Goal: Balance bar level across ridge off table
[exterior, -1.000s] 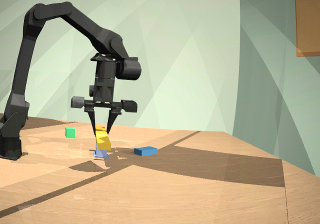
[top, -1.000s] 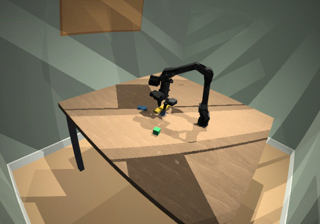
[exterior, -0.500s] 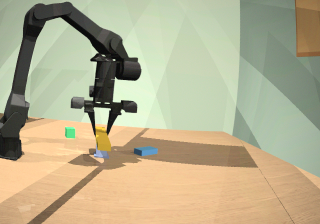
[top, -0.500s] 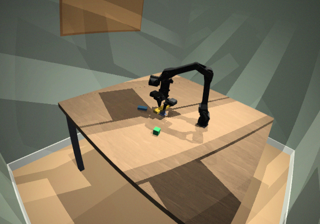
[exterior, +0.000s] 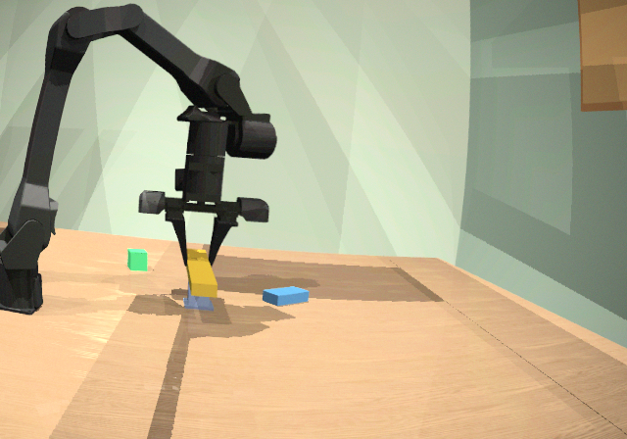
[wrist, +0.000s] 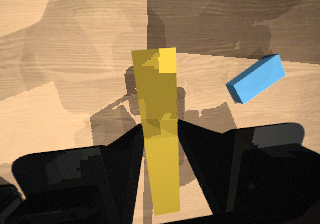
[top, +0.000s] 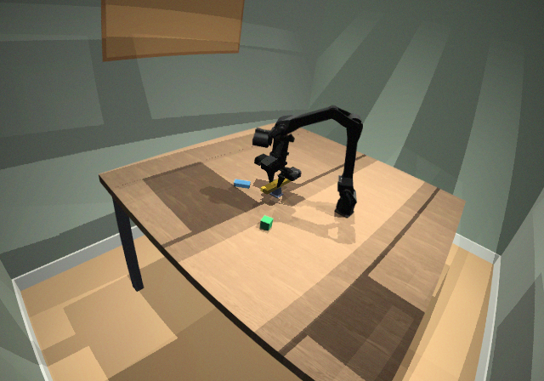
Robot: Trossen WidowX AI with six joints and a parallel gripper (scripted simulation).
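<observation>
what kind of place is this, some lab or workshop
Probably a bare robot test cell: a black robot arm bolted on a wooden table, small coloured blocks like a green cube, plain grey-green walls and no other furniture.
</observation>
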